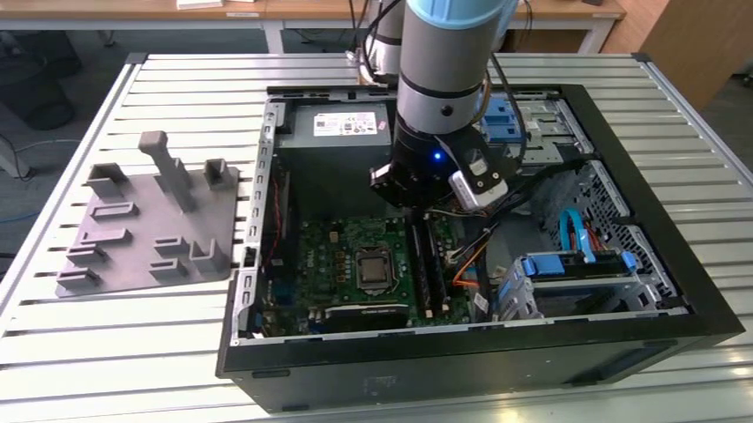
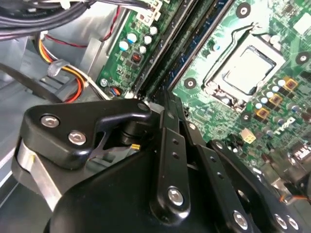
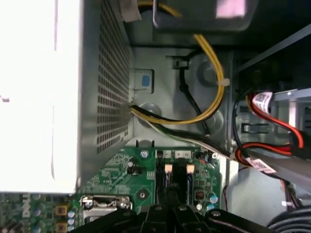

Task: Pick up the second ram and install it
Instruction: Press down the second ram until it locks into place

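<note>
Noted a grey tray (image 1: pixel 147 225) with upright blocks lying on the slatted bench (image 1: pixel 176 352), well apart from the end effector (image 1: pixel 414 210) toward the exterior view's left. Found the open computer case (image 1: pixel 471 357) beside that tray, with the arm reaching down into it. Saw the green motherboard (image 1: pixel 335 247) under and beside the end effector, and the processor socket (image 1: pixel 374 269) near it on the exterior view's left.

Placed the end effector low over the long black memory slots (image 1: pixel 421 269), close above their far end. Made out, in the second wrist view, a ram stick (image 2: pixel 206 31) as a dark bluish strip standing edge-on along the slots and running away from the tip of the end effector (image 2: pixel 164 99). Could not tell whether that strip was touched or held. Found the end effector together, but could not tell whether it was clamped on anything.

Noted orange cables (image 1: pixel 465 264) just beside the slots toward the exterior view's right. Saw a blue drive bracket (image 1: pixel 577 264) farther out on that side.
</note>
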Robot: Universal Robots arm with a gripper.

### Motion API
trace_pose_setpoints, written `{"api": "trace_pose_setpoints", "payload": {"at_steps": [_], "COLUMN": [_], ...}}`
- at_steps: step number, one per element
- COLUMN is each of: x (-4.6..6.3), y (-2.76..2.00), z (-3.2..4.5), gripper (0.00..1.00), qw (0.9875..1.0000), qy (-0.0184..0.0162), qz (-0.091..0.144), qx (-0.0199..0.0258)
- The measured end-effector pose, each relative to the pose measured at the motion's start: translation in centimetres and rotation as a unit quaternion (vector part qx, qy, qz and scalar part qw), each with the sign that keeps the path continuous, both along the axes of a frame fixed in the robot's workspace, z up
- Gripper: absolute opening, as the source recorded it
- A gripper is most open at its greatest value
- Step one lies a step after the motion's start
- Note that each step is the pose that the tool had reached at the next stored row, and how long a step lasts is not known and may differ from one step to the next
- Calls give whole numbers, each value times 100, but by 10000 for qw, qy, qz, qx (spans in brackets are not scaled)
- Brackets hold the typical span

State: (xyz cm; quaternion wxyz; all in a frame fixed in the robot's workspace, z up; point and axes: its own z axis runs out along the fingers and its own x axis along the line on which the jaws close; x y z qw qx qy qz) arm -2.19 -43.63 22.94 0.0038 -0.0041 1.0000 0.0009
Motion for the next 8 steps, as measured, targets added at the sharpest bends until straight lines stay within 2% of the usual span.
{"api": "trace_pose_setpoints", "payload": {"at_steps": [3, 8], "x": [0, 0], "y": [-31, -176], "z": [4, -5], "gripper": [10, 10], "qw": [10000, 10000], "qy": [0, 6], "qz": [1, 2], "qx": [0, -11]}}
